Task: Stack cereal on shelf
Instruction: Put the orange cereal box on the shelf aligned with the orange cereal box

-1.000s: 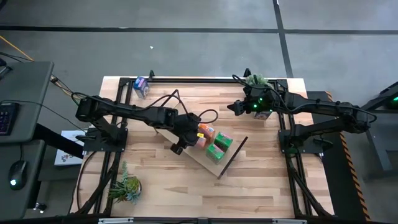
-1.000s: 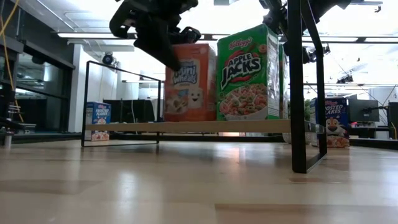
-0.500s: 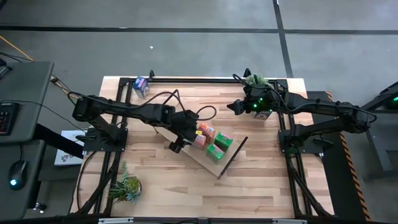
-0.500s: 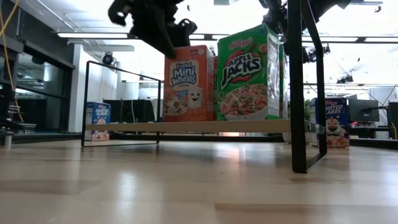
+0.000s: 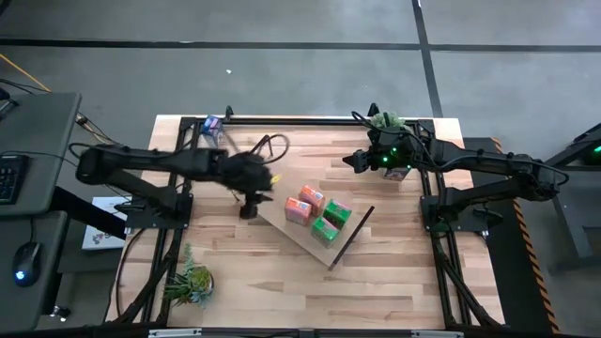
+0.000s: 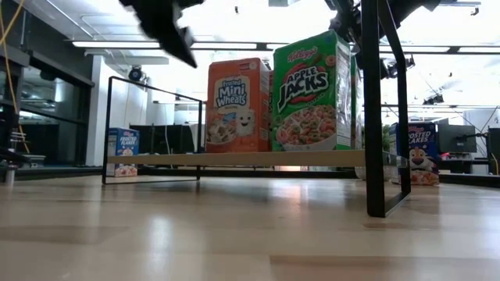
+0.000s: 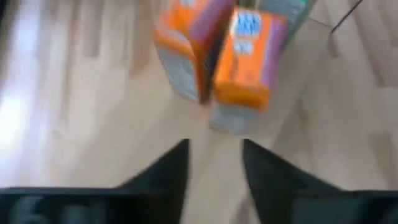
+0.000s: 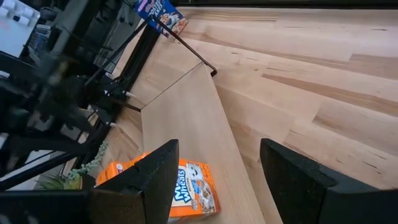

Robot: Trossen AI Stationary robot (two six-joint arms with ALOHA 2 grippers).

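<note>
The shelf [image 5: 302,240], a light-wood board with black wire ends, lies slantwise at mid-table. Two orange cereal boxes [image 5: 305,203] and two green ones [image 5: 331,222] stand upright on it. In the low view they show as an orange box [image 6: 237,105] and a green box [image 6: 308,94] on the board [image 6: 234,158]. My left gripper [image 5: 249,208] is open and empty. It hovers off the shelf's left end, and the orange boxes [image 7: 214,50] lie ahead of its fingers [image 7: 214,168]. My right gripper [image 5: 352,161] is open and empty at the far right, above the table.
A blue cereal box [image 5: 212,127] stands at the table's far left corner, and another [image 6: 422,152] near my right arm. Green plants sit at the near left [image 5: 191,282] and far right [image 5: 385,120]. A black frame rail runs along the far edge.
My left gripper has drawn back from the orange boxes toward the table's left edge and gone up. The orange box that it stood in front of stays upright on the shelf.
</note>
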